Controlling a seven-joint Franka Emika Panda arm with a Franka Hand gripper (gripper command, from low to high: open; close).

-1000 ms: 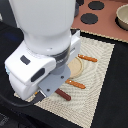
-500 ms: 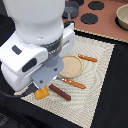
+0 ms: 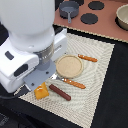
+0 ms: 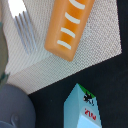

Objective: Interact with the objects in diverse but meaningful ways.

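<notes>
Tool not visible in either view, hidden under the arm's white body, so its opening and any load: cannot tell. Wrist view looks straight down on the orange white-striped piece point(image 4: 67, 27), on the woven placemat point(image 4: 97, 45) close to its corner, long axis running diagonally, fork tines point(image 4: 22, 25) just beside it and the milk carton point(image 4: 87, 107) off the mat on the dark worktop point(image 4: 50, 85) past that corner. Exterior view: bread piece point(image 3: 41, 92) at the mat's near corner beside the brown sausage point(image 3: 60, 92); tan plate point(image 3: 69, 65) further, grey handled pot point(image 3: 69, 10) farthest.
</notes>
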